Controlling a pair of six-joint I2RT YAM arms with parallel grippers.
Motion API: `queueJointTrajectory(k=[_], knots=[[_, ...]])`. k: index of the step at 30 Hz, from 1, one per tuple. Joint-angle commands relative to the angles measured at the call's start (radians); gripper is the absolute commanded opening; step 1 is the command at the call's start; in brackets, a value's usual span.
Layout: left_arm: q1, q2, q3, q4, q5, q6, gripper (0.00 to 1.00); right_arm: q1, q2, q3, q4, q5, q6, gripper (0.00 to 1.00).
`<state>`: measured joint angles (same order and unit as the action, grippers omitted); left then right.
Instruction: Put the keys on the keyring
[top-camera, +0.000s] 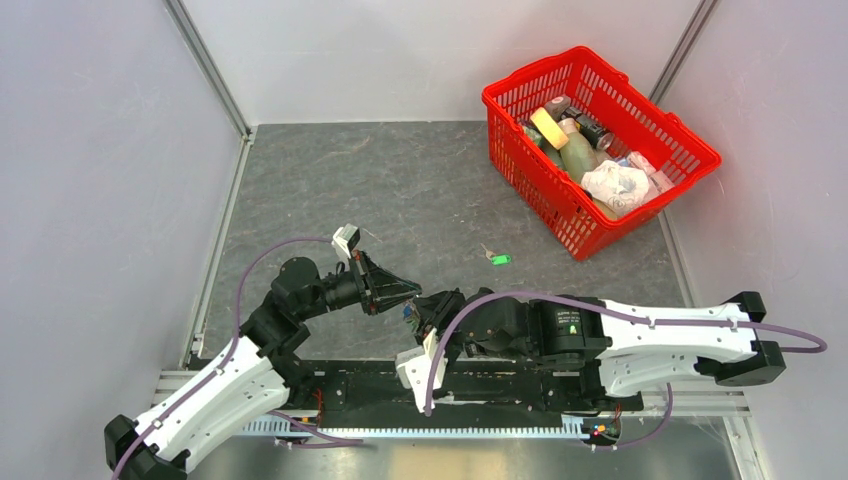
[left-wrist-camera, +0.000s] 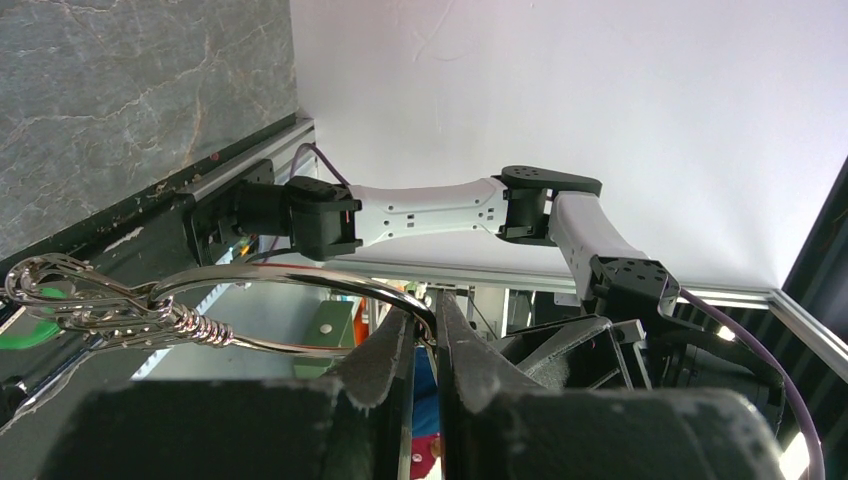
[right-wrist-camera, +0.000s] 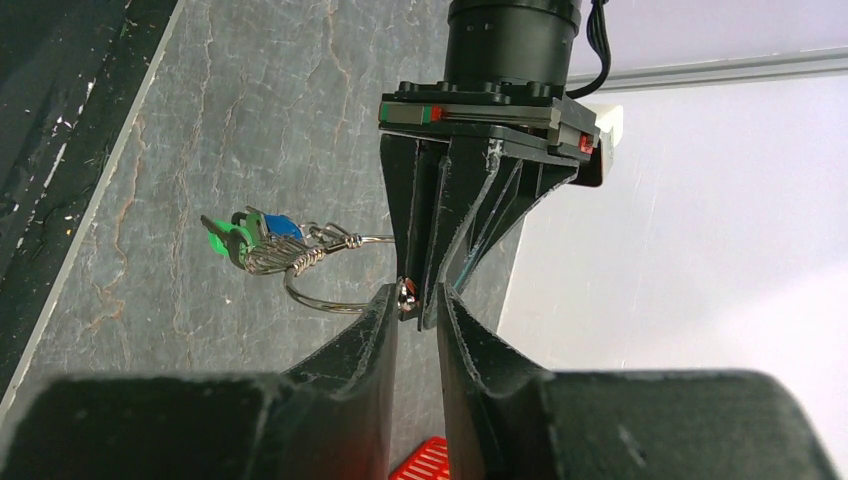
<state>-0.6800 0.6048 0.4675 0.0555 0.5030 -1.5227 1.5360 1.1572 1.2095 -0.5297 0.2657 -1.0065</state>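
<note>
My left gripper (top-camera: 410, 291) is shut on the thin silver keyring (left-wrist-camera: 290, 282) and holds it above the table, just in front of the arm bases. A green-headed and a blue-headed key (right-wrist-camera: 250, 238) hang bunched on the ring's (right-wrist-camera: 320, 303) far side by a coiled wire link. My right gripper (right-wrist-camera: 418, 300) faces the left one tip to tip, its jaws a narrow gap apart with a bit of the ring seen between the pads. The left fingertips (right-wrist-camera: 428, 280) pinching the ring sit right at that gap. A loose green-headed key (top-camera: 500, 259) lies on the table beyond both grippers.
A red plastic basket (top-camera: 570, 225) with bottles, cans and crumpled wrappers stands at the back right. Grey walls with metal rails bound the dark stone-pattern table on the left, back and right. The black base rail runs along the near edge.
</note>
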Motion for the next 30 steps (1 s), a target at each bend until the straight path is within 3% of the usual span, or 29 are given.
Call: queueJointTrajectory(k=[1, 25, 30], knots=[[0.007, -0.015, 0.004, 0.056, 0.037, -0.037, 0.02, 0.004, 0.012, 0.052, -0.029, 0.014, -0.033, 0.27], [0.01, -0.026, 0.003, 0.078, 0.057, -0.045, 0.02, -0.025, 0.043, 0.08, -0.045, -0.001, -0.032, 0.18], [0.011, -0.028, -0.002, 0.081, 0.059, -0.045, 0.02, -0.026, 0.041, 0.089, -0.044, -0.014, -0.026, 0.04]])
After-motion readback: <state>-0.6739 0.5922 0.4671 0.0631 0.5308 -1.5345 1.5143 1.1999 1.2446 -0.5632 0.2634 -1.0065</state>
